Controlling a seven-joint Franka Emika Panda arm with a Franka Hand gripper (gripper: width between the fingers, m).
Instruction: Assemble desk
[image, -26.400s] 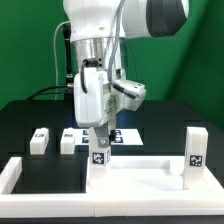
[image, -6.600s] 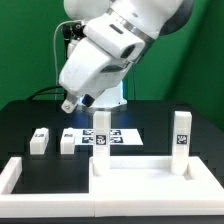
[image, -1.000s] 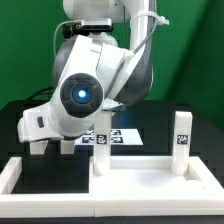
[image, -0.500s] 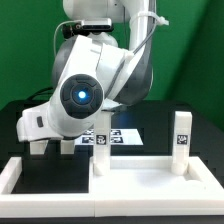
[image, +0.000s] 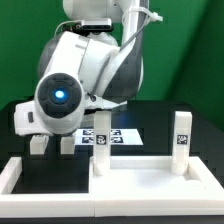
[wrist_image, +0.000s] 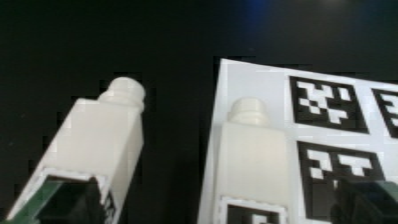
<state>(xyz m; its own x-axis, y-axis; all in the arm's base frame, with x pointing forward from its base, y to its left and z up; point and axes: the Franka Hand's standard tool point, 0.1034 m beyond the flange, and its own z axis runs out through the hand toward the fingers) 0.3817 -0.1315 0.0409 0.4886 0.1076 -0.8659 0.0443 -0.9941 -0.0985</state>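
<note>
The desk top (image: 140, 180) lies at the front of the table (image: 163, 118). One upright leg (image: 100, 140) stands on it and a second upright leg (image: 180, 135) stands toward the exterior view's right. Behind it to that view's left lie the outer loose leg (image: 38, 143) and the inner loose leg (image: 67, 143), the latter just beside the marker board (image: 125, 136). The tool (wrist_image: 222, 205) hangs over both, its fingers spread wide, gripping nothing.

The legs (wrist_image: 93, 140) are smooth white plastic, the table (image: 160, 115) matt black, the arm (image: 92, 60) glossy.
</note>
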